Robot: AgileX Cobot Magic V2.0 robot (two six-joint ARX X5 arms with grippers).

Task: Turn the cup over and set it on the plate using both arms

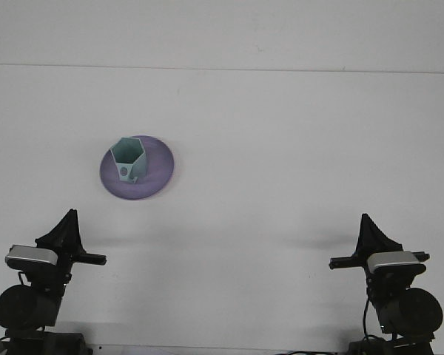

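- The left gripper (69, 220), a black pointed claw on a round-jointed arm with a small silver camera block, sits low at the near left edge of the table; from the front view its fingers merge into one dark wedge, so I cannot tell whether the jaws stand apart or together, and nothing is between them.
- The pale mint-green hexagonal plastic cup (128, 159) stands on the round lilac plate (159, 164), mouth up, its long axis upright with a slight lean toward the camera; it sits left of the plate's middle and touches nothing else.
- Cup and plate lie ahead of the left gripper and a little to its right, well apart from it; that arm is clearly the nearer one, so any further reach for the cup looks best made from that side.
- Judged from this, the flip and placement appear done, with the right arm parked back and the left still moving.
- The white matte table (296, 148) is flat, with no other object in view, leaving open room on every side of the plate.
- The right gripper (368, 228), the matching black claw, rests at the near right edge, far from the cup; its jaw state is likewise unreadable.
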